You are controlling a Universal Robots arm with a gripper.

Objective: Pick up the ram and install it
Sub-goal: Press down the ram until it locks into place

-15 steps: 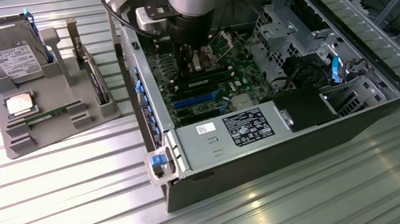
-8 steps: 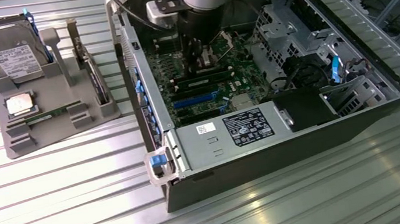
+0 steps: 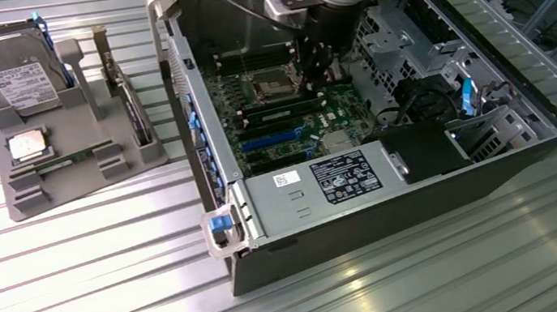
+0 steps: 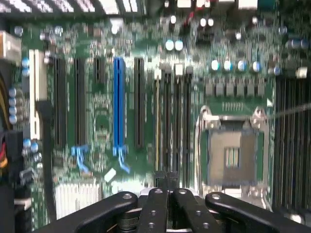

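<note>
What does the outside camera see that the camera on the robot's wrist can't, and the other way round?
The exterior view alone: the grey holder tray beside the open grey computer case, carrying the grey hard drive with a white label, the square silver CPU chip and the thin green ram stick.

The wrist view alone: a look straight down at the black fingers, shut together, close above the slots, and the bright blue slot.

Both: the green motherboard and its empty square CPU socket.
</note>
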